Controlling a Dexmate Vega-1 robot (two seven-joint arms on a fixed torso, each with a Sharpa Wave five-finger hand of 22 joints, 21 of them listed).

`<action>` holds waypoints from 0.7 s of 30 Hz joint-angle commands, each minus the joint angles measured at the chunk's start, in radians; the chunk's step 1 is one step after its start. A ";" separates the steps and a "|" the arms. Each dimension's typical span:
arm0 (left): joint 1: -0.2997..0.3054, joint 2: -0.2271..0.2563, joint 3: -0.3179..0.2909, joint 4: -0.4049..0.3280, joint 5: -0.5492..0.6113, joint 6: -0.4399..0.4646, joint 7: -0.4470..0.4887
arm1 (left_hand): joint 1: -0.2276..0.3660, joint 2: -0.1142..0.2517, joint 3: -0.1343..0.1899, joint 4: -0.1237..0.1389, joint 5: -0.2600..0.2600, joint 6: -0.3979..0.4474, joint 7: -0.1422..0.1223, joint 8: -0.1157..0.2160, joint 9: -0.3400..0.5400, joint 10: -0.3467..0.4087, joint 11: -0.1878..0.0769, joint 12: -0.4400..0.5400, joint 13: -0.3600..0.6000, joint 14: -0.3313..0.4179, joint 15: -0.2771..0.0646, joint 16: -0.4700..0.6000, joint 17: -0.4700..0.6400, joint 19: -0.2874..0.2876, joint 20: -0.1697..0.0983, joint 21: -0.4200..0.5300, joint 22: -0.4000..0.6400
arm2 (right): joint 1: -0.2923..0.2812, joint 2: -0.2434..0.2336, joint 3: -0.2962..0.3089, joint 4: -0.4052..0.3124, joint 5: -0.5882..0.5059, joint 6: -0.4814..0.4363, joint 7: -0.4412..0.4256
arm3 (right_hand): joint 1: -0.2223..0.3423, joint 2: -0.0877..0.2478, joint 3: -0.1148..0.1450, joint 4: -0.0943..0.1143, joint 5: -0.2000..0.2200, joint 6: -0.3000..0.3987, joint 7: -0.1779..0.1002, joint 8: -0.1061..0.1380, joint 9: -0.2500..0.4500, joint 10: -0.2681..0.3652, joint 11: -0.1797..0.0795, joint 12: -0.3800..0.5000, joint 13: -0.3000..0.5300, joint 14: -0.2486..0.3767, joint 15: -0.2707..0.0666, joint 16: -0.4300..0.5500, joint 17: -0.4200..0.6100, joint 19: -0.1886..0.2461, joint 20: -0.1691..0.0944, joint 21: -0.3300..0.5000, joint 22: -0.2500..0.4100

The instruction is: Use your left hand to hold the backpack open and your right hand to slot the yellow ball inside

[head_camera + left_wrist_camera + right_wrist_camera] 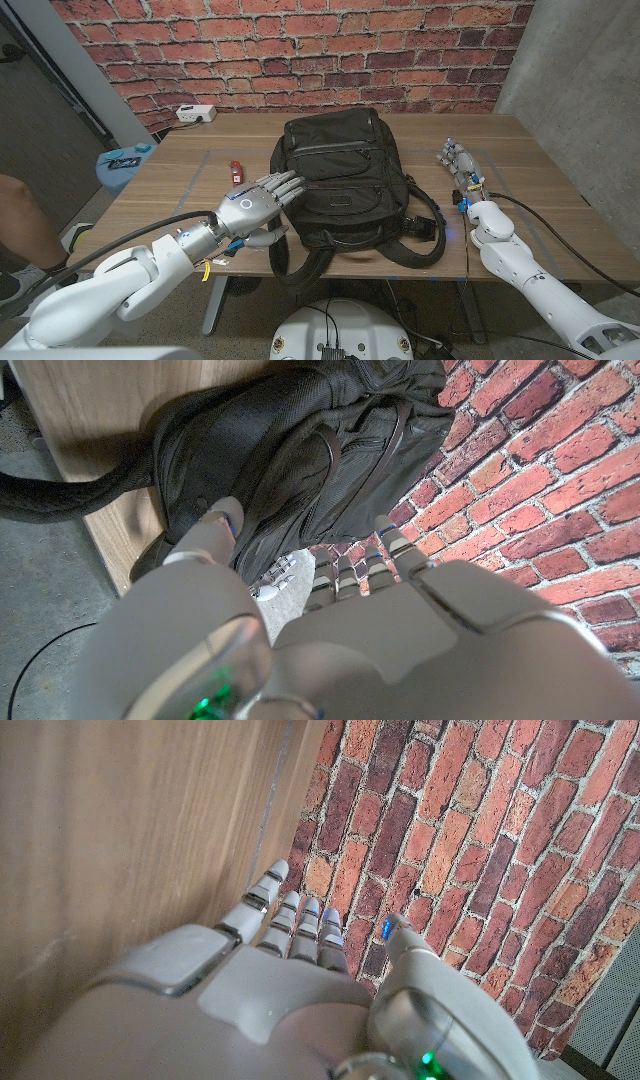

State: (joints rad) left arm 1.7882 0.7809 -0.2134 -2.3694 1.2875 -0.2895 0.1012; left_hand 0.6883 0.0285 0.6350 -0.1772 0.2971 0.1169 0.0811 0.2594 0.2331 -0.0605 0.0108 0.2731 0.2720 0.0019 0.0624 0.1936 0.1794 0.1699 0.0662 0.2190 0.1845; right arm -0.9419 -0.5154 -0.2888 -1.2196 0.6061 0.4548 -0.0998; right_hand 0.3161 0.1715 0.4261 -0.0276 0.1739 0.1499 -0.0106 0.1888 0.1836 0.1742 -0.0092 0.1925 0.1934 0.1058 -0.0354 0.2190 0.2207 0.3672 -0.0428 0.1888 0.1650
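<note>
A black backpack (340, 180) lies flat on the wooden table (540, 180), front side up, with its straps (300, 262) trailing over the near edge. My left hand (258, 203) hovers at the backpack's left side with its fingers spread over the fabric, and it holds nothing. In the left wrist view, the left hand (330, 640) reaches toward the backpack (300, 450) and its thumb (215, 525) is close to the bag's edge. My right hand (458, 165) is right of the backpack with straight fingers pointing away and nothing in it. The right wrist view shows the right hand (270, 990) over bare table (120, 840).
A small red object (236, 171) lies on the table left of the backpack. A white power strip (196, 113) sits at the far left corner. A blue item (125, 160) stands beside the table's left edge, and a person's leg (20, 215) shows at far left.
</note>
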 commanded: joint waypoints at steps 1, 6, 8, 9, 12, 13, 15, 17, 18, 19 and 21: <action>-0.011 0.075 0.064 0.072 0.061 0.105 0.204 | 0.029 0.002 0.011 -0.005 0.003 0.036 0.005 0.025 0.011 0.016 0.003 0.011 0.007 0.021 -0.001 0.005 0.004 0.020 0.000 0.011 0.005 | -0.004 0.006 0.007 0.021 0.011 0.010 0.005 | 0.008 0.002 -0.006 -0.001 0.000 0.009 0.003 0.005 0.003 -0.002 0.005 0.004 0.004 -0.004 -0.019 0.005 0.004 0.004 -0.037 0.004 0.005; -0.027 0.115 0.091 0.111 0.062 0.141 0.273 | 0.065 -0.002 0.020 -0.007 0.007 0.085 0.004 0.062 0.026 0.043 -0.003 0.024 0.012 0.057 -0.012 0.010 0.006 0.042 -0.003 0.018 0.007 | -0.004 0.008 0.009 0.026 0.013 0.014 0.006 | 0.007 0.002 -0.007 -0.001 0.000 0.009 0.003 0.005 0.003 -0.003 0.006 0.005 0.004 -0.005 -0.018 0.005 0.004 0.004 -0.038 0.004 0.005; -0.031 0.132 0.100 0.115 0.057 0.155 0.272 | 0.072 -0.002 0.022 -0.007 0.008 0.088 0.004 0.066 0.029 0.044 -0.003 0.025 0.013 0.063 -0.014 0.011 0.007 0.045 -0.004 0.019 0.007 | -0.004 0.009 0.009 0.028 0.015 0.014 0.006 | 0.007 0.002 -0.007 -0.001 0.000 0.009 0.003 0.005 0.003 -0.003 0.006 0.005 0.004 -0.004 -0.018 0.005 0.004 0.004 -0.038 0.004 0.005; -0.034 0.140 0.105 0.118 0.054 0.161 0.275 | 0.075 -0.003 0.023 -0.007 0.008 0.090 0.004 0.068 0.030 0.048 -0.002 0.027 0.013 0.065 -0.014 0.010 0.007 0.047 -0.005 0.020 0.007 | -0.004 0.010 0.009 0.029 0.015 0.015 0.007 | 0.007 0.001 -0.007 -0.001 0.000 0.009 0.003 0.005 0.003 -0.003 0.006 0.005 0.004 -0.004 -0.018 0.005 0.004 0.004 -0.038 0.004 0.005; -0.040 0.162 0.122 0.129 0.053 0.181 0.298 | 0.084 -0.006 0.024 -0.006 0.009 0.105 0.000 0.080 0.036 0.057 -0.008 0.031 0.015 0.073 -0.017 0.010 0.008 0.052 -0.007 0.022 0.008 | -0.003 0.012 0.009 0.035 0.017 0.017 0.010 | 0.007 0.002 -0.007 -0.001 0.000 0.009 0.002 0.005 0.003 -0.002 0.006 0.005 0.004 -0.004 -0.020 0.006 0.004 0.004 -0.038 0.004 0.005; -0.041 0.166 0.128 0.133 0.050 0.189 0.305 | 0.086 -0.006 0.025 -0.006 0.009 0.107 -0.001 0.082 0.037 0.060 -0.008 0.032 0.016 0.075 -0.019 0.011 0.008 0.054 -0.007 0.022 0.008 | -0.003 0.012 0.008 0.035 0.017 0.016 0.009 | 0.007 0.001 -0.007 -0.001 0.000 0.009 0.003 0.005 0.003 -0.002 0.005 0.005 0.004 -0.004 -0.020 0.005 0.004 0.004 -0.038 0.004 0.005; -0.045 0.174 0.138 0.138 0.045 0.206 0.314 | 0.092 -0.006 0.027 -0.005 0.010 0.108 -0.002 0.087 0.041 0.067 -0.013 0.036 0.017 0.085 -0.021 0.013 0.010 0.058 -0.009 0.024 0.008 | -0.002 0.014 0.009 0.039 0.021 0.018 0.014 | 0.007 0.001 -0.007 -0.001 0.000 0.008 0.003 0.005 0.003 -0.002 0.005 0.005 0.004 -0.004 -0.020 0.005 0.004 0.004 -0.038 0.004 0.005; -0.052 0.182 0.154 0.145 0.045 0.224 0.328 | 0.095 -0.007 0.028 -0.004 0.010 0.110 -0.002 0.091 0.043 0.068 -0.012 0.036 0.018 0.089 -0.021 0.013 0.010 0.062 -0.009 0.025 0.008 | -0.001 0.017 0.010 0.044 0.025 0.022 0.018 | 0.007 0.001 -0.007 -0.001 0.000 0.008 0.002 0.005 0.003 -0.002 0.004 0.005 0.004 -0.004 -0.020 0.006 0.004 0.004 -0.037 0.004 0.005; -0.052 0.189 0.157 0.145 0.042 0.231 0.330 | 0.096 -0.007 0.028 -0.004 0.011 0.111 -0.002 0.092 0.044 0.068 -0.013 0.036 0.018 0.090 -0.021 0.013 0.010 0.062 -0.009 0.026 0.008 | -0.001 0.017 0.010 0.045 0.025 0.022 0.018 | 0.007 0.001 -0.007 0.000 0.000 0.008 0.002 0.005 0.003 -0.002 0.005 0.005 0.004 -0.004 -0.020 0.006 0.004 0.004 -0.038 0.004 0.005; -0.056 0.195 0.167 0.148 0.042 0.238 0.331 | 0.099 -0.008 0.029 -0.004 0.011 0.112 0.000 0.094 0.045 0.070 -0.013 0.037 0.019 0.092 -0.022 0.013 0.011 0.063 -0.008 0.026 0.008 | 0.000 0.018 0.010 0.048 0.027 0.024 0.021 | 0.007 0.001 -0.007 0.000 0.000 0.008 0.002 0.005 0.004 -0.002 0.005 0.005 0.004 -0.004 -0.020 0.006 0.004 0.004 -0.038 0.004 0.005; -0.061 0.206 0.183 0.152 0.040 0.253 0.333 | 0.102 -0.010 0.029 -0.004 0.011 0.112 0.001 0.097 0.047 0.072 -0.010 0.038 0.019 0.095 -0.023 0.013 0.011 0.065 -0.007 0.026 0.009 | 0.001 0.019 0.010 0.051 0.027 0.027 0.023 | 0.007 0.001 -0.008 0.000 0.000 0.009 0.003 0.005 0.004 -0.002 0.005 0.005 0.004 -0.004 -0.020 0.006 0.004 0.004 -0.038 0.004 0.005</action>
State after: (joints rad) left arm 1.7507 0.9258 -0.0963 -2.2524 1.3373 -0.1155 0.3776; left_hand 0.7781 0.0201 0.6568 -0.1821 0.3048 0.2216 0.0821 0.3483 0.2762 0.0022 -0.0055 0.3037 0.2858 0.0866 0.0391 0.2013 0.1888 0.2253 0.0572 0.2407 0.1887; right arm -0.9444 -0.5038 -0.2807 -1.1857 0.6235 0.4709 -0.0890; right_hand 0.3161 0.1715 0.4207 -0.0330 0.1738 0.1499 -0.0106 0.1888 0.1836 0.1742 -0.0092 0.1925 0.1934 0.1058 -0.0354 0.2190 0.2207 0.3672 -0.0428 0.1887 0.1650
